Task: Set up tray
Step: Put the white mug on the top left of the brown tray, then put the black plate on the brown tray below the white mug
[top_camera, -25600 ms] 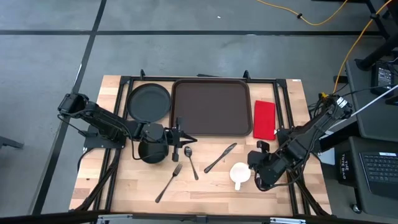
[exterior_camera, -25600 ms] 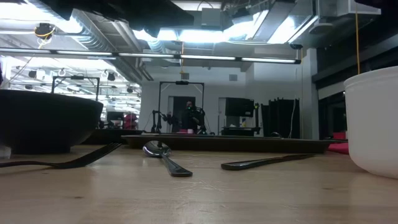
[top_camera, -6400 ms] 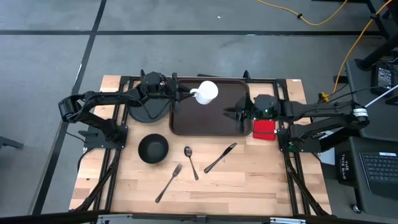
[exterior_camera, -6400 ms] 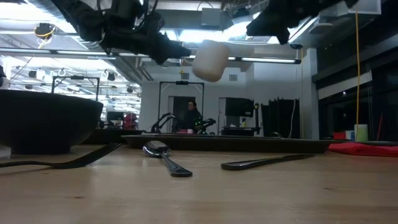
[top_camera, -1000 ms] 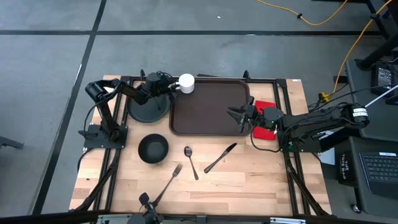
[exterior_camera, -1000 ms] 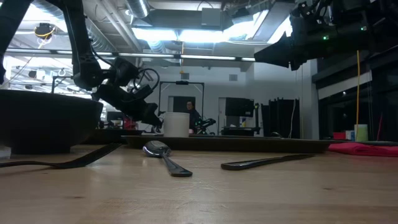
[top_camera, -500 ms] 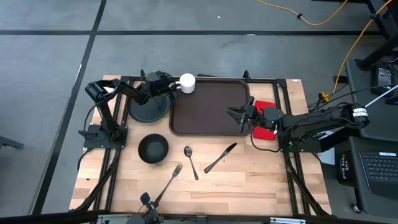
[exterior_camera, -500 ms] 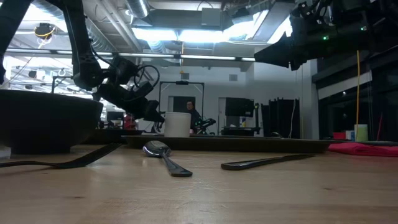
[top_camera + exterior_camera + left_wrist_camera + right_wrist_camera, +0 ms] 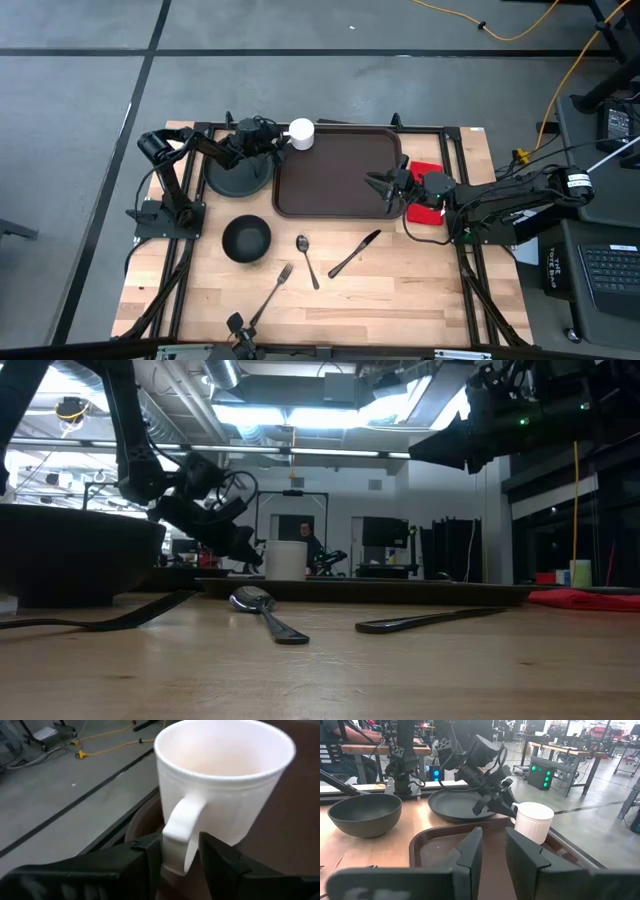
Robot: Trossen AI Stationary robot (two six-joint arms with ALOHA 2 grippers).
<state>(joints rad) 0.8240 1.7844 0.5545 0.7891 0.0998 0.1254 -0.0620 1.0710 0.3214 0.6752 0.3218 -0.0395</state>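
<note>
While one brown tray (image 9: 338, 170) sits at the upper centre of the counter (image 9: 400, 290), the left gripper (image 9: 281, 140) keeps narrow fingers (image 9: 220, 862) around the handle of one white mug (image 9: 300, 133) in its upper-left corner. The right gripper (image 9: 375, 183), fingers narrowly parted and empty, hangs over its right edge. One plate (image 9: 236, 167), one bowl (image 9: 246, 239), one fork (image 9: 272, 292), one spoon (image 9: 306, 258) and one knife (image 9: 354, 253) lie outside.
</note>
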